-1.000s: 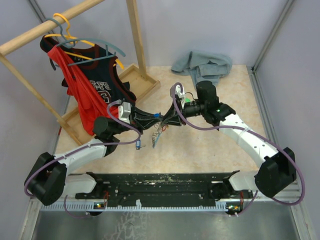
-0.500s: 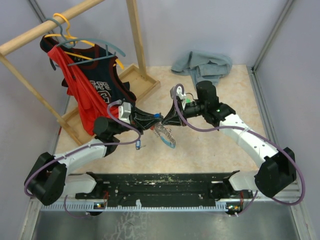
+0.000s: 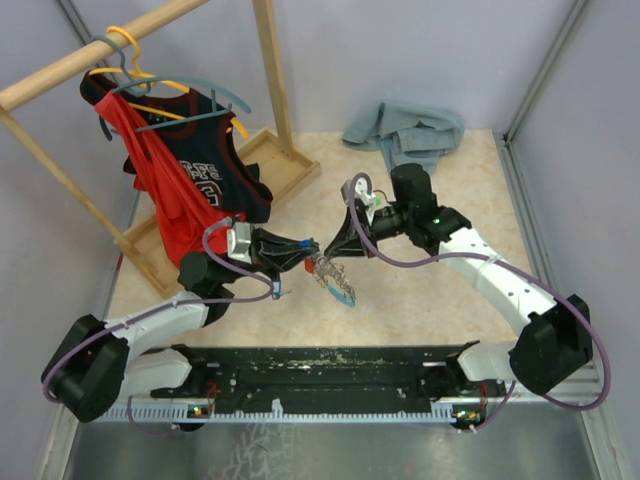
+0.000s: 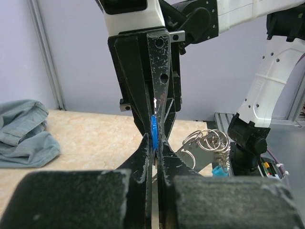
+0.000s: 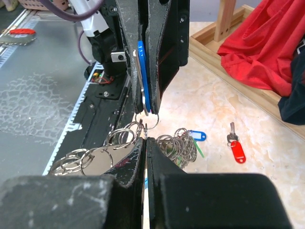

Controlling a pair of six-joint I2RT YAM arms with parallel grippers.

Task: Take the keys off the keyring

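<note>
My left gripper [image 4: 155, 143] is shut on a blue key tag [image 4: 154, 130], held in the air at mid-table [image 3: 303, 245]. A small ring hangs under that tag. My right gripper [image 5: 145, 139] meets it tip to tip from the right [image 3: 323, 262], shut, with a thin ring of the keyring [image 5: 143, 128] pinched at its tips. The jangly bunch of silvery rings and keys [image 3: 336, 282] dangles below both grippers. It includes a flat metal plate [image 5: 97, 160] and a light blue tag [image 4: 219, 170]. A loose key with a red tag [image 5: 237, 150] and a blue tag [image 5: 198, 136] lie on the table.
A wooden clothes rack [image 3: 270, 75] with red and black jerseys [image 3: 185, 185] on hangers fills the left back. A grey-blue cloth [image 3: 405, 128] lies at the back wall. The black base rail [image 3: 320, 365] runs along the near edge.
The right gripper has closed at the ring under the blue tag. The left arm has shifted only slightly, and the bunch has swung out to the right.
</note>
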